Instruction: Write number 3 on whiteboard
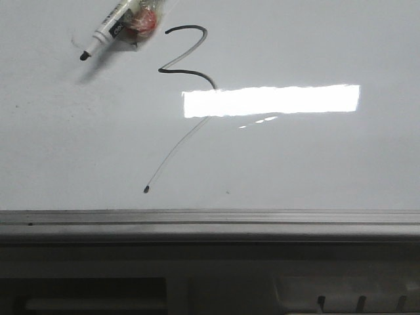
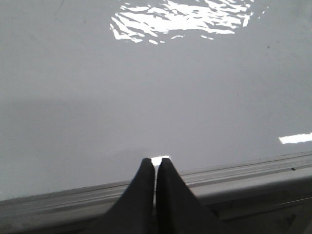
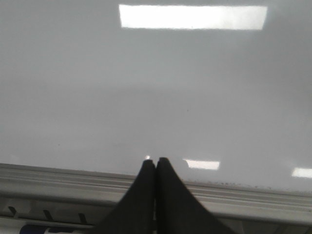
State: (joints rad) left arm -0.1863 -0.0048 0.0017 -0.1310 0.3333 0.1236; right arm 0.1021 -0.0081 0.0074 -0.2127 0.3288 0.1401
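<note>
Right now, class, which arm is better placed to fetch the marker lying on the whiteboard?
Probably the left. The marker lies on the far left part of the whiteboard, left of the number 3. The left gripper and right gripper are both shut and empty over the near frame, so side decides.

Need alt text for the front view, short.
A black hand-drawn number 3 sits on the whiteboard, its thin tail running down-left to a dot. A marker lies on the board at upper left, and a bright rectangular light reflection lies right of the digit.
</note>
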